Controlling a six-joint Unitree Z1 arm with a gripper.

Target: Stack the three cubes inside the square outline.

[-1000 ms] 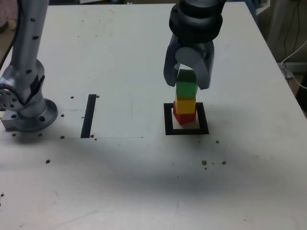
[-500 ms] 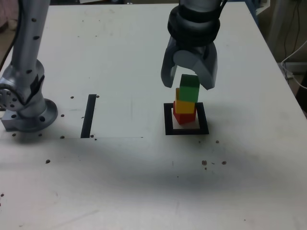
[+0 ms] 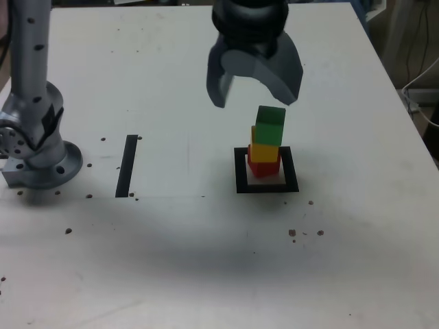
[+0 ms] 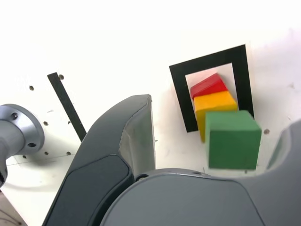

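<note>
**A:** Where do the cubes stand?

**B:** All three are in one column: the red cube (image 3: 263,166) at the bottom, the yellow cube (image 3: 265,150) on it, the green cube (image 3: 269,125) on top. The red one sits on the white centre of the square outline (image 3: 240,171), inside the black frame, toward its far side.

**A:** Is the column straight?

**B:** Not quite. In the exterior view the green cube leans out a little to that view's right over the yellow one, and the wrist view shows each cube offset from the one beneath. It stands, though.

**A:** And the gripper?

**B:** The gripper (image 3: 255,75) hangs above the stack and slightly to the exterior view's left, its jaws spread wide with nothing between them. No finger touches the green cube; there is clear air between them.

**A:** So what is left?

**B:** By my reading, the stacking itself is done. Only clearing the arm away without brushing the top cube would remain. The black strip (image 3: 127,165) and the arm's base (image 3: 38,161), well off to the exterior view's left, play no part.
</note>
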